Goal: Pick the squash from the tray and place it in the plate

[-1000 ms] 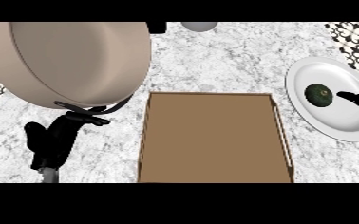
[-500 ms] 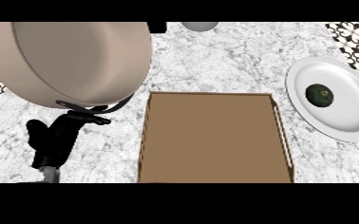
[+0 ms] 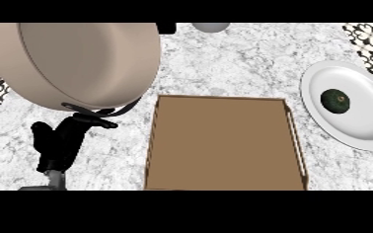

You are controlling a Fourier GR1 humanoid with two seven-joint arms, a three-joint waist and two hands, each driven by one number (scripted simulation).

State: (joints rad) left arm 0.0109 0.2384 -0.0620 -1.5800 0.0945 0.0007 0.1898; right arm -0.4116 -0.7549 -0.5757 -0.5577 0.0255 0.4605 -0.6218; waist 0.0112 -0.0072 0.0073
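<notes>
Squash [image 3: 335, 100]: on plate [image 3: 320, 81], three o'clock of tray [image 3: 218, 148]. Likely firm, smooth, rollable; grasp midsection. Only my left hand seen.

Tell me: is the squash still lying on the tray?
No, the dark green squash lies on the white plate at the right, and the brown tray holds nothing.

A large beige pan [image 3: 76, 61] and its black handle [image 3: 62, 140] crowd the bench's left side; marbled bench [image 3: 241, 64] lies bare between the brown tray [image 3: 222, 145] and the white plate [image 3: 328, 84] at right.
</notes>
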